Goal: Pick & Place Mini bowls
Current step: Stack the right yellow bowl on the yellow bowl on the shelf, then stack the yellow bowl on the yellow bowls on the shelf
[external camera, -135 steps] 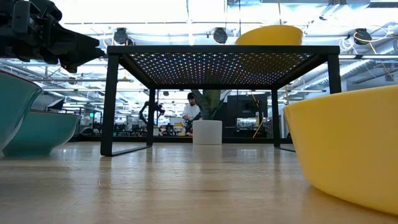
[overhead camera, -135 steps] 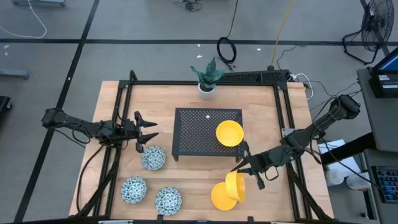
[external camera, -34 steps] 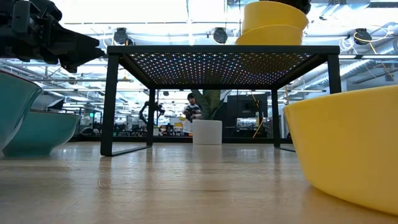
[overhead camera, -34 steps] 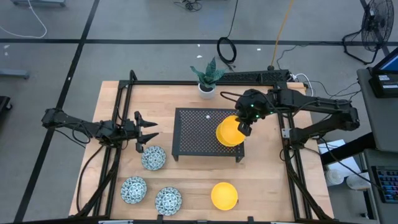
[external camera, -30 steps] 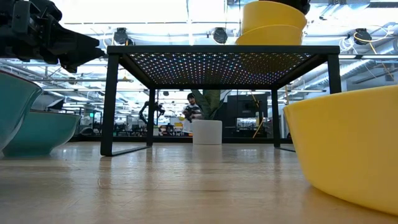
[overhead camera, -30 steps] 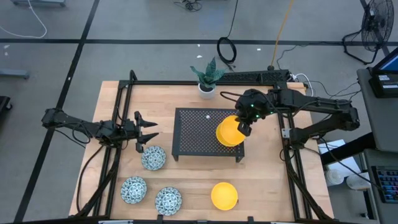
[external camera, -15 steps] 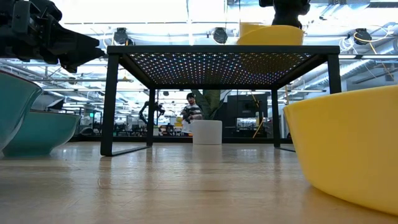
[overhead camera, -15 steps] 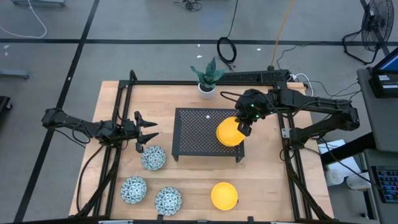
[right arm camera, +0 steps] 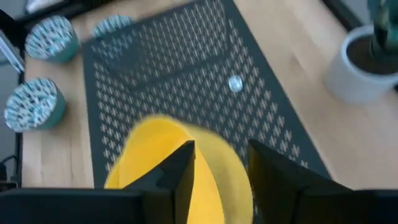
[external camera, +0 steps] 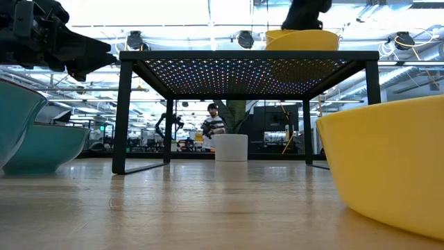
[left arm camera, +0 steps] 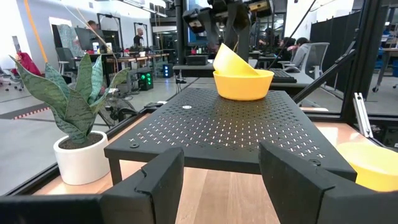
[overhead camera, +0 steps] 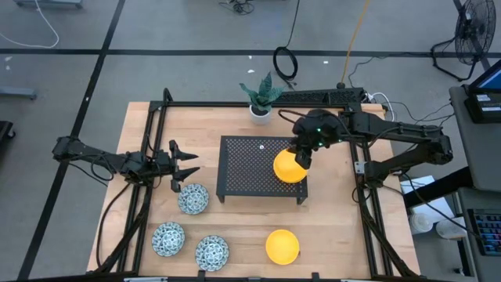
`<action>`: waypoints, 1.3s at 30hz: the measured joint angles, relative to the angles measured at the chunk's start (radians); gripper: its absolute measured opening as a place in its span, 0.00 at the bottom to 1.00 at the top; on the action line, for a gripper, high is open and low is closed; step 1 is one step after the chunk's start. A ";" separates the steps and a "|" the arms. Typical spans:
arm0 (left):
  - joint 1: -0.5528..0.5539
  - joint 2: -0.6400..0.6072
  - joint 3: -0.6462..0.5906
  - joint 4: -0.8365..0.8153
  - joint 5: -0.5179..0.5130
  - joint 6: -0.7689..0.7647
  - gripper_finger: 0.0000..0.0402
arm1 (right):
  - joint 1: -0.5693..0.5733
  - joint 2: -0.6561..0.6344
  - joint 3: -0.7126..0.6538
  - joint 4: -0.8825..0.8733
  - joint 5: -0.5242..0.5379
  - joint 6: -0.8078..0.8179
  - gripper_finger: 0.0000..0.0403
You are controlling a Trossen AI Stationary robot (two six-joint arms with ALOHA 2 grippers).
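Observation:
Two yellow mini bowls [overhead camera: 290, 168] sit nested on the right part of the black perforated stand [overhead camera: 246, 168]. The upper bowl [left arm camera: 231, 60] lies tilted inside the lower one [left arm camera: 244, 86]. My right gripper [right arm camera: 221, 168] hovers open right over them, its fingers on either side of the tilted bowl's raised rim. A third yellow bowl [overhead camera: 282, 245] rests on the table near the front edge. Three patterned bowls [overhead camera: 192, 198] [overhead camera: 167, 238] [overhead camera: 211, 252] stand at the front left. My left gripper [overhead camera: 192, 164] waits open left of the stand. My right gripper comes down from above over the raised rim [left arm camera: 221, 47] of the tilted upper yellow bowl, fingers spread. I cannot tell whether a finger touches that rim. The bowl rests in the lower bowl, not lifted.
A white plant pot [overhead camera: 260, 111] with green leaves stands just beyond the stand's far edge. Black frame rails [overhead camera: 153, 141] run along the table's left and right sides. Bare wood lies between the stand and the front bowls.
My right gripper has opened and let go of the upper yellow bowl. The bowl has moved from above the front yellow bowl to lying tilted inside the lower bowl on the stand. The gripper has shifted toward the table's far edge.

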 joint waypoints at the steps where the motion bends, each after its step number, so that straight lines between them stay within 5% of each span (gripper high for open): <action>1: 0.000 0.000 0.000 0.000 0.000 0.000 0.53 | 0.000 -0.003 0.000 0.021 0.000 -0.008 0.35; 34: 0.000 0.000 0.000 0.000 0.000 0.000 0.53 | 0.105 -0.052 -0.158 0.248 0.023 -0.092 0.29; 39: 0.000 0.000 0.000 0.001 0.000 0.000 0.53 | 0.152 -0.103 -0.158 0.342 -0.083 -0.050 0.29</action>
